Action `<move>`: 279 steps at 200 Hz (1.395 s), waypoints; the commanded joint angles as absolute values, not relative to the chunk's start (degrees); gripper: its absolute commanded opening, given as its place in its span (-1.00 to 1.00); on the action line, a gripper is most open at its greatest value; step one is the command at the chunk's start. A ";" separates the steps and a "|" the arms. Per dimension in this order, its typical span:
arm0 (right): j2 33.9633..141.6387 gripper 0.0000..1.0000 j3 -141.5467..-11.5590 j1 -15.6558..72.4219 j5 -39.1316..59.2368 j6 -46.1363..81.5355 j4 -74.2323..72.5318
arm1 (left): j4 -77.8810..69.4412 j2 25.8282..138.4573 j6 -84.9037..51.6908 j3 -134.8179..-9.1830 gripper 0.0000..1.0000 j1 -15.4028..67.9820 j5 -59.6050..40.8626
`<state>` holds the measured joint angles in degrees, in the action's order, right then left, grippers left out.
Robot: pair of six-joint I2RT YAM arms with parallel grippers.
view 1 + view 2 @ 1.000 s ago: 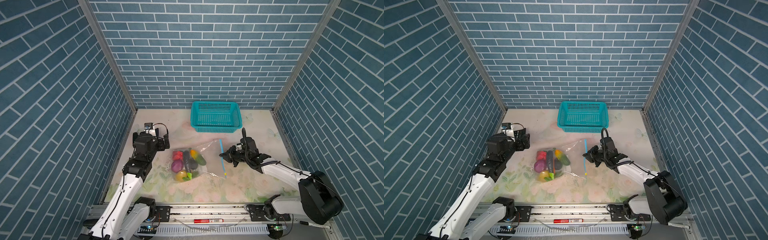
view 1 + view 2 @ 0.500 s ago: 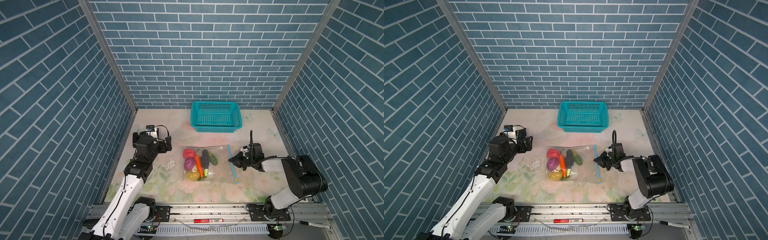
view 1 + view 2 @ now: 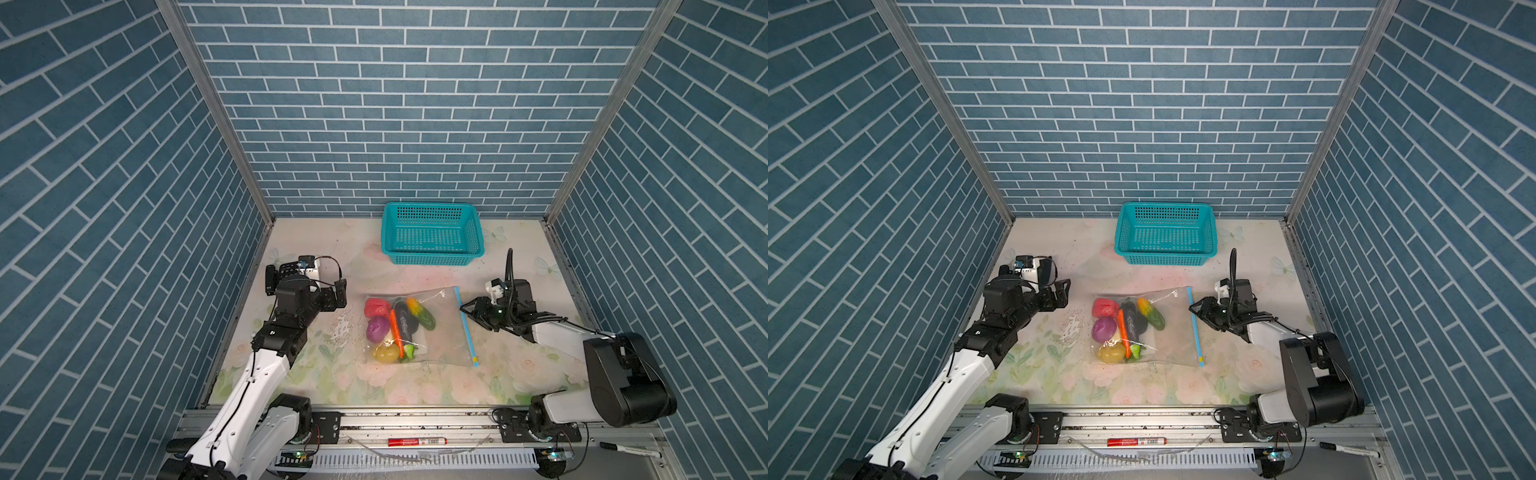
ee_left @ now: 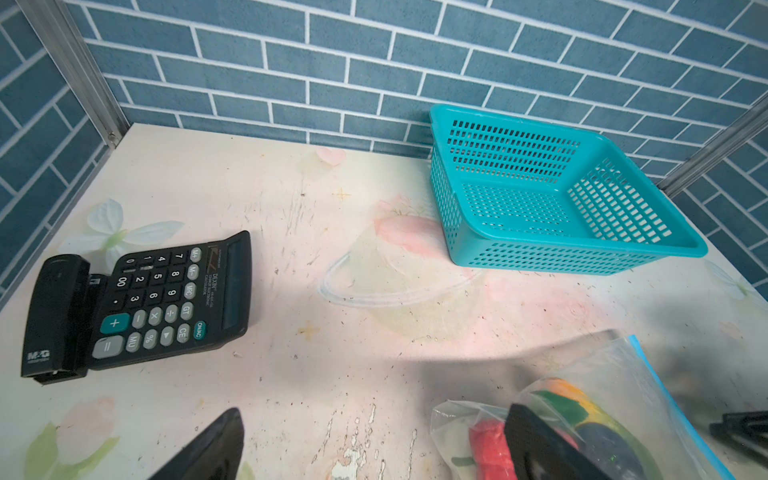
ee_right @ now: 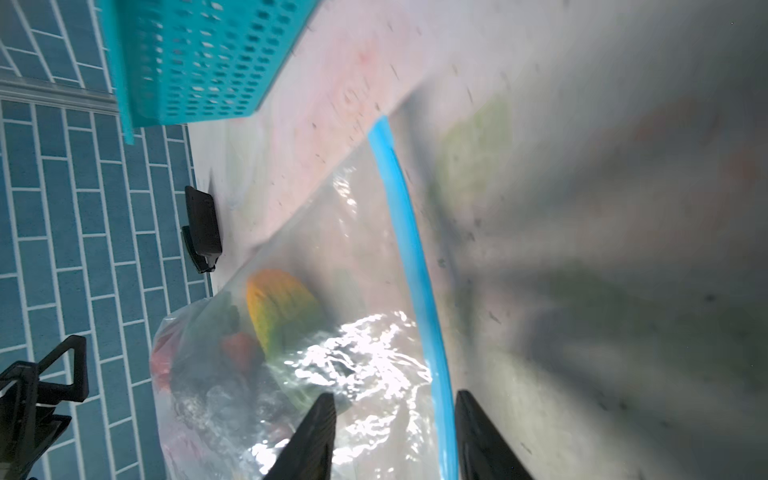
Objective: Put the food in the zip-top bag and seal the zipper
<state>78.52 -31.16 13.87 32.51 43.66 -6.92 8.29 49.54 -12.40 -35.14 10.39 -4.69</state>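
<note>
The zip-top bag [image 3: 440, 332] lay flat on the bench [image 3: 316, 374], the food [image 3: 399, 322] inside. The left fingers [image 4: 208, 449] stood wide open. The right fingers [image 5: 316, 440] were open just at the zipper [image 3: 466, 328]. If they snagged it, the bag might be dragged.

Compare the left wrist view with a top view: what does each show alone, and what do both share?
Only the left wrist view shows the whole calculator. Only a top view shows the red marker on the front rail and the yellow slider at the blue strip's end. Both show the basket and the bag holding the toy food.
</note>
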 commanded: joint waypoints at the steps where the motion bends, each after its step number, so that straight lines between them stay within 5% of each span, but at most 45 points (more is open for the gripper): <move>1: 74.48 -0.03 -35.25 13.21 24.88 32.67 -0.70 | 8.43 50.60 -12.42 -33.10 0.99 10.17 -1.81; 64: 60.74 0.02 -33.18 11.26 5.69 15.43 -1.86 | 1.60 47.22 -6.14 -25.06 0.97 10.17 5.69; 86: 58.00 0.24 -29.20 10.54 -6.47 11.15 -7.86 | -4.36 44.83 -1.31 -21.08 0.89 9.74 8.18; 126: 59.57 0.28 -23.72 8.95 -16.69 3.66 -21.12 | -9.58 54.71 3.88 -21.80 0.87 5.80 4.58; 216: 80.15 0.64 -13.65 7.27 -17.87 -3.48 -61.31 | -36.25 74.75 6.70 -21.42 0.77 1.32 0.26; 279: 89.44 0.76 -14.97 2.02 -14.30 1.61 -66.22 | -49.71 80.51 2.00 -18.73 0.80 -1.43 -1.86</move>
<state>86.37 -15.42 3.81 -15.75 0.21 -59.55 -37.89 77.91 3.79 -21.34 -1.23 -1.17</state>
